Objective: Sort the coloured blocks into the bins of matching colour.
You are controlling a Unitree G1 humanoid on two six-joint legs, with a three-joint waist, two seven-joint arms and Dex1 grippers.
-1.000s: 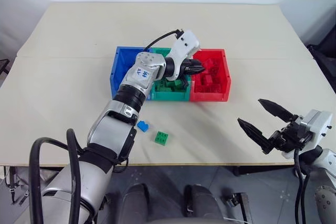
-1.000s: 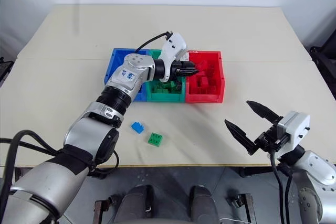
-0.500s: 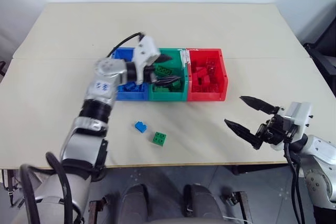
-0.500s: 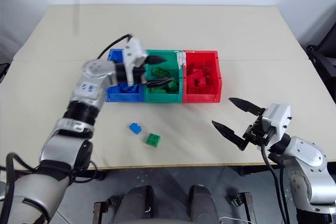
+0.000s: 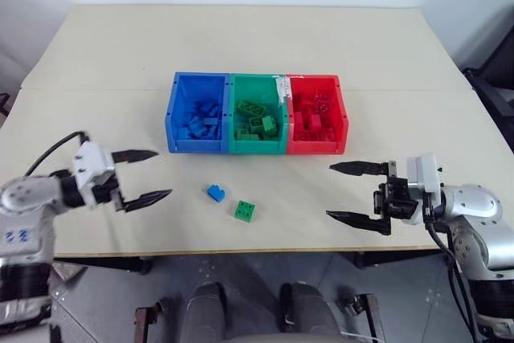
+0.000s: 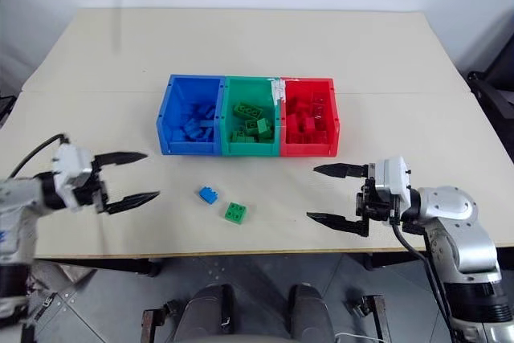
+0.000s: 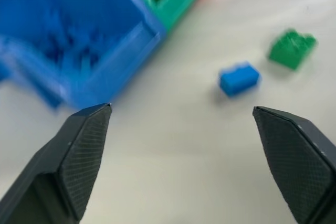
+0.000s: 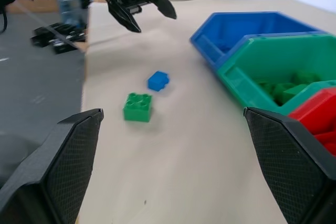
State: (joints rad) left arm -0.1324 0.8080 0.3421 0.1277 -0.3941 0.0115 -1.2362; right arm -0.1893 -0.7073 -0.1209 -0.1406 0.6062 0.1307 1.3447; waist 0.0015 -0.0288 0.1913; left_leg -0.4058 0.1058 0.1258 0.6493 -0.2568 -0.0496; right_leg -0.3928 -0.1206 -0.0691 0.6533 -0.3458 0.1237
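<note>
Three joined bins stand in a row at mid-table: the blue bin (image 5: 197, 145), the green bin (image 5: 257, 148) and the red bin (image 5: 320, 148). Each holds several blocks of its own colour. In front of them, a small blue block (image 5: 215, 193) and a green block (image 5: 246, 211) lie loose on the table. My left gripper (image 5: 163, 173) hovers open and empty to the left of the blue block, pointing toward it. My right gripper (image 5: 329, 192) hovers open and empty to the right of the green block, pointing left. In the right wrist view both loose blocks, blue (image 8: 158, 81) and green (image 8: 137, 107), lie ahead.
The table's front edge (image 5: 265, 249) runs just below the two loose blocks and both grippers. Bare tabletop (image 5: 257, 46) stretches behind the bins and to either side.
My left arm has swung back from over the green and red bins to the table's front left, and its gripper has opened. The right gripper has turned to point left.
</note>
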